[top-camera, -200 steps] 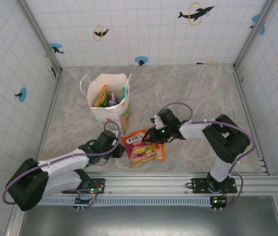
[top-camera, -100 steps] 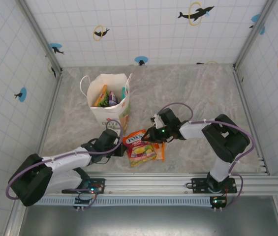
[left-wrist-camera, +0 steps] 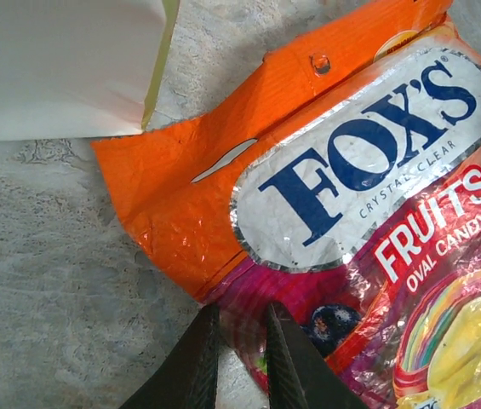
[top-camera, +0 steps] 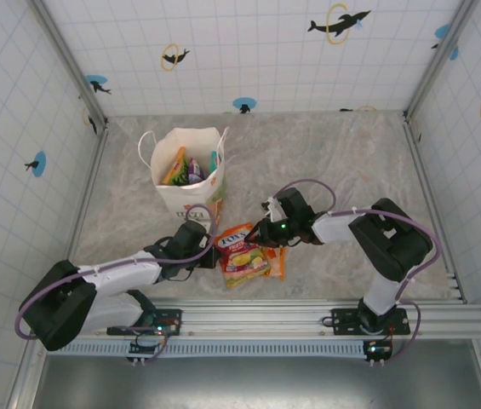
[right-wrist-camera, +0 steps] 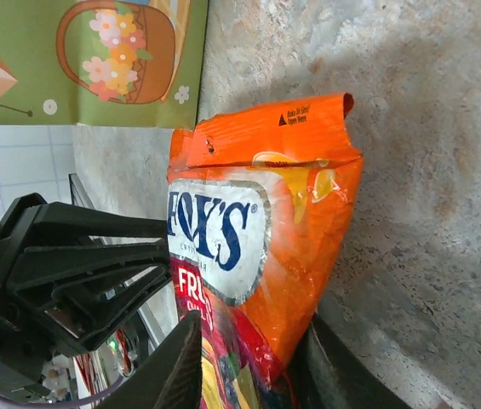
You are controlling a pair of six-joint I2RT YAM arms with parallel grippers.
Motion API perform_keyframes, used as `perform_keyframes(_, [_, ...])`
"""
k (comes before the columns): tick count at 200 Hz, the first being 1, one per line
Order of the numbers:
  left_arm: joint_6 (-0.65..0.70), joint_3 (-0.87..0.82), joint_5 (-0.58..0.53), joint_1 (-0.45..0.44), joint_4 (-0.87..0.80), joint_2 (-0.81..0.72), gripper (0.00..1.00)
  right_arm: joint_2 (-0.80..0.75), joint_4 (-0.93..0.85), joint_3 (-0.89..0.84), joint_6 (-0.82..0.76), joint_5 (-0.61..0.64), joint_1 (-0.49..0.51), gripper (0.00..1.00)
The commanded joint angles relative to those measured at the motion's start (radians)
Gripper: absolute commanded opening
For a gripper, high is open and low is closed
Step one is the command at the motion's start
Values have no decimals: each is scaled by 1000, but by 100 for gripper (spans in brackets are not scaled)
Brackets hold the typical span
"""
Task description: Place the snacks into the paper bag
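On my overhead feed the paper bag (top-camera: 185, 198) stands upright left of centre on the marble table (top-camera: 351, 162). Its mouth is open, and several packets (top-camera: 191, 169) stand inside; I can make out orange, green, purple and teal. Just below the bag's right corner, near mid-frame, the red and orange FOX'S packet (top-camera: 242, 254) is out on the table, not in the bag.

The left gripper (top-camera: 212, 254) sits low at that packet's left edge. On the left wrist feed its two fingers (left-wrist-camera: 197, 366) rise from the bottom edge, almost pressed together with only a slit between them. Their tips are at the packet's lower left border. I cannot tell whether they nip the foil or merely rest against it. The bag's pale corner is in the upper left of this feed, with its lower edge meeting the packet's corner.

The right gripper (top-camera: 261, 241) meets the packet's right side. On the right wrist feed the packet's lower end sits between the two fingers (right-wrist-camera: 176, 366), and both are still closing on it. The bag's green flower print is in the upper left of that feed.
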Motion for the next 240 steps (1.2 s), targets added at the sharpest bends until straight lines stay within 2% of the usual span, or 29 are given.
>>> perform_keyframes(1, [30, 34, -11, -12, 14, 8, 20, 4, 45, -10, 0, -30, 0, 27])
perform_keyframes(37, [29, 39, -14, -14, 6, -2, 20, -19, 19, -19, -16, -13, -3, 13])
perform_keyframes(78, [33, 61, -24, -14, -29, -31, 21, -73, 6, -41, -26, 18, -6, 5])
perform_keyframes(134, [41, 130, -21, -13, -95, -122, 35, -235, -7, -93, -53, 103, -19, 0])
perform_keyframes(195, [131, 202, 65, -15, -51, -207, 51, -512, 29, -190, -153, 234, -50, 0])
perform_keyframes(227, [155, 217, 101, -15, 7, -237, 52, -651, 47, -216, -251, 293, -59, 0])
perform_keyframes(240, [167, 220, 135, -15, 42, -243, 54, -704, 61, -230, -283, 357, -64, 0])
